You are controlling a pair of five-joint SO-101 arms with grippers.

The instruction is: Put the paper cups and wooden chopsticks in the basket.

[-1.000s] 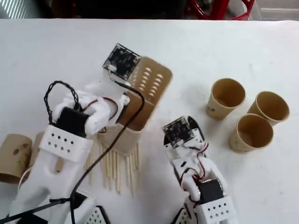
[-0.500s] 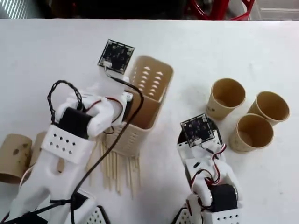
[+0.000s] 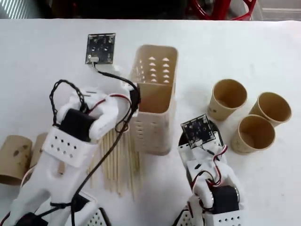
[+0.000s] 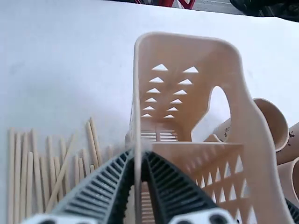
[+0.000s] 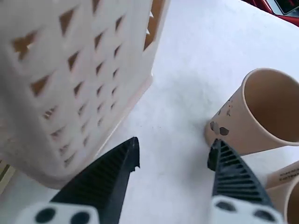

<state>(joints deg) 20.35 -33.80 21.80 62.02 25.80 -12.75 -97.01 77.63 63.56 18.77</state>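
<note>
The tall beige perforated plastic basket (image 3: pixel 153 113) stands roughly upright near the middle of the white table (image 3: pixel 244 47), its mouth open to the high view. The left gripper (image 4: pixel 138 159) is pinched narrow on the basket's wall at its 9 o'clock side, with one black ridged jaw inside and one outside.

The pale wooden chopsticks (image 3: pixel 115 162) lie side by side in a loose row at the basket's 7 o'clock. Most of their far ends are clear of the basket's foot, and the white left arm (image 3: pixel 61 150) covers some of them. Whether the foot rests on the table or on the sticks cannot be told.

Three brown paper cups stand mouth-up in a close cluster at the basket's 3 o'clock: the nearest cup (image 3: pixel 227 99), the outer cup (image 3: pixel 270 108) and the front cup (image 3: pixel 252 134). In the left wrist view the basket's wall hides much of them.

At the basket's 8 o'clock, two more lie on their sides. The edge cup (image 3: pixel 14 157) is cut off by the picture's border, and the covered cup (image 3: pixel 38 145) is mostly under the left arm.

The right gripper (image 5: pixel 174 151) is spread wide and holds nothing, low over bare table between the basket and the nearest cup. In the high view its fingers are hidden beneath the wrist camera board (image 3: pixel 200 132), at the basket's 4 o'clock.
</note>
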